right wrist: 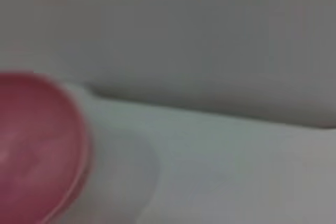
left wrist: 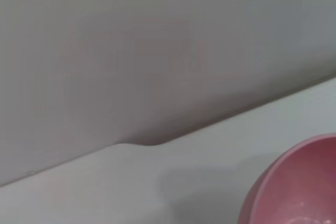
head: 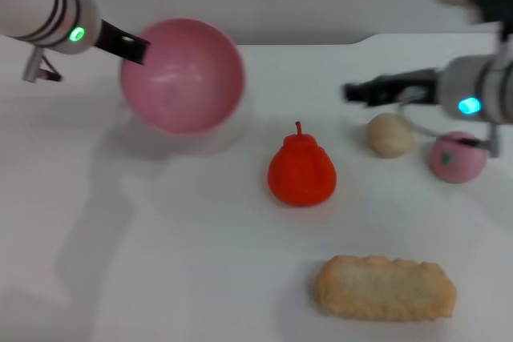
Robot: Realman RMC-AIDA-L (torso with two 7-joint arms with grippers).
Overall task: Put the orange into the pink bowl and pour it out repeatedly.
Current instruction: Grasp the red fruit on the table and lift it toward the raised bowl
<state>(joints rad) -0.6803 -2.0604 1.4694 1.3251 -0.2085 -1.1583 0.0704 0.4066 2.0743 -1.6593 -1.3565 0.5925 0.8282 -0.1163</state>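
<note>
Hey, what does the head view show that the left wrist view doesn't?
Only the head view shows the orange on the table, a beige lump, a pink ball, a crusty bread-like piece, the left tool at the bowl's rim and the right tool near the lump. The left wrist view shows nothing extra. Both show the pink bowl, the table and the wall.

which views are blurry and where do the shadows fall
Head view: fairly sharp in the middle, the orange clear, right hand smeared, soft shadow under the lifted bowl. Left wrist view: soft throughout, bowl rim shading the table. Right wrist view: blurriest, the bowl a red smear.
</note>
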